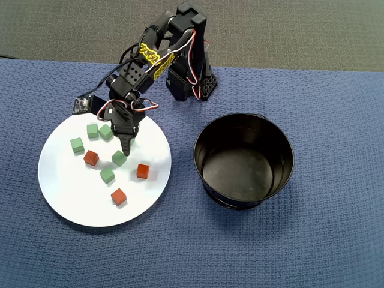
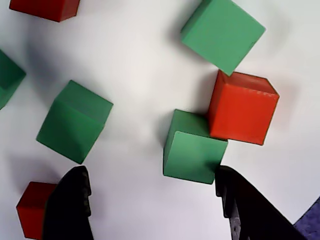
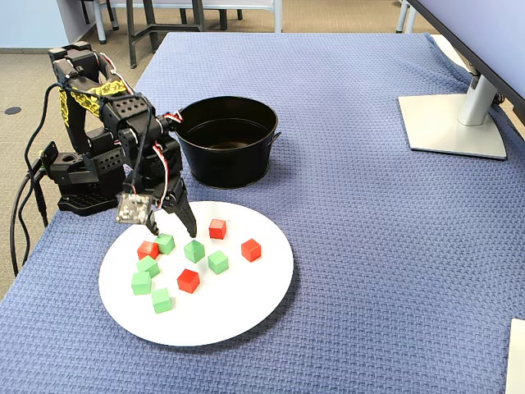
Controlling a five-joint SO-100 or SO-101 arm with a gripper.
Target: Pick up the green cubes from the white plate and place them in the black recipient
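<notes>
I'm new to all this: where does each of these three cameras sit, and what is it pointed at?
Overhead view: hangs above, looking straight down at the white plate, black pot and the whole arm.
Wrist view: rides on the arm, looking down close at the cubes, both pincer fingertips at the bottom.
Fixed view: stands off the table's side, looking across; the arm is at left.
Overhead and fixed views share plate, pot and arm.

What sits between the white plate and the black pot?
Nothing: overhead view shows only bare blue cloth between the white plate and the black pot. No cubes have strayed there.
</notes>
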